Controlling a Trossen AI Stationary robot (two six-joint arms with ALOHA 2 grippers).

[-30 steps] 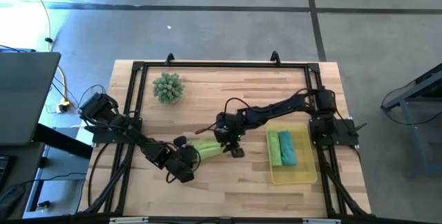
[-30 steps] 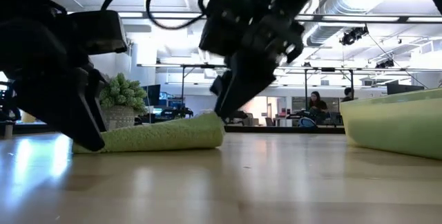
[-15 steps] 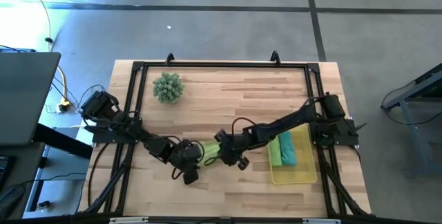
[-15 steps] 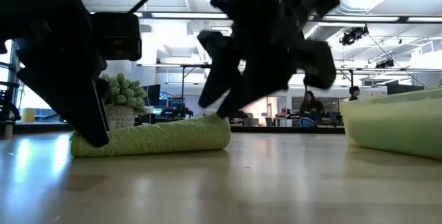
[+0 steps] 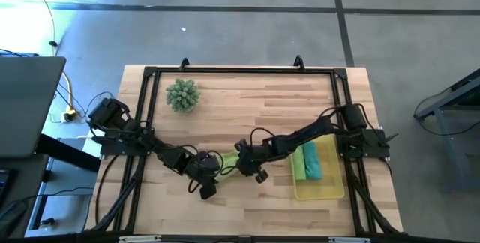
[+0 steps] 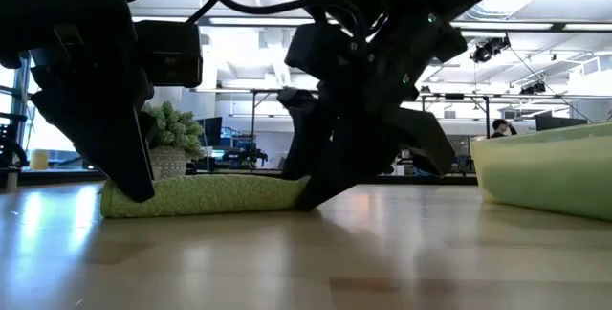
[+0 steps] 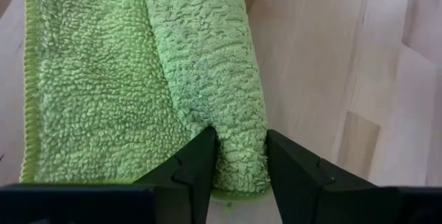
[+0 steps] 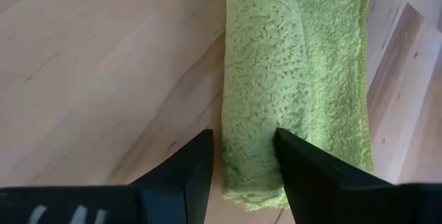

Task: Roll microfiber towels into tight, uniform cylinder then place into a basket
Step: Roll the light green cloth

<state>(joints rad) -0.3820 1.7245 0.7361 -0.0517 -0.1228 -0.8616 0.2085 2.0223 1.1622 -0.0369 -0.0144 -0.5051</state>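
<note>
A lime green towel (image 5: 225, 160), partly rolled, lies on the table between my two grippers; its flat part (image 7: 90, 92) lies spread beside the roll (image 7: 207, 58). My left gripper (image 5: 208, 169) is shut on the roll's left end. My right gripper (image 5: 243, 160) is part open around its right end. The yellow basket (image 5: 321, 189) stands at the right and holds a rolled lime green towel (image 5: 298, 160) and a rolled teal towel (image 5: 312, 160). My left gripper pinches the end of the towel's rolled part (image 7: 238, 137) between its two fingers, which lie across the roll. The fingers point down from above (image 6: 129, 181). The towel rests on the table. My right gripper has the other end of the rolled part (image 8: 248, 148) between its two fingers, which lie across the roll. One finger (image 8: 293, 158) dents the roll's side. The fingers come down from above (image 6: 316, 186). The towel rests on the table.
A spiky green plant ball (image 5: 182, 94) sits at the far left of the table and shows behind the towel in the low view (image 6: 170, 128). The basket's wall (image 6: 545, 171) stands to the right of my right gripper. Bare wood lies near the front edge.
My right gripper has come down on the towel's right end. My left gripper has shifted a little toward the towel's left end. The towel's raised right end now lies flat on the table.
</note>
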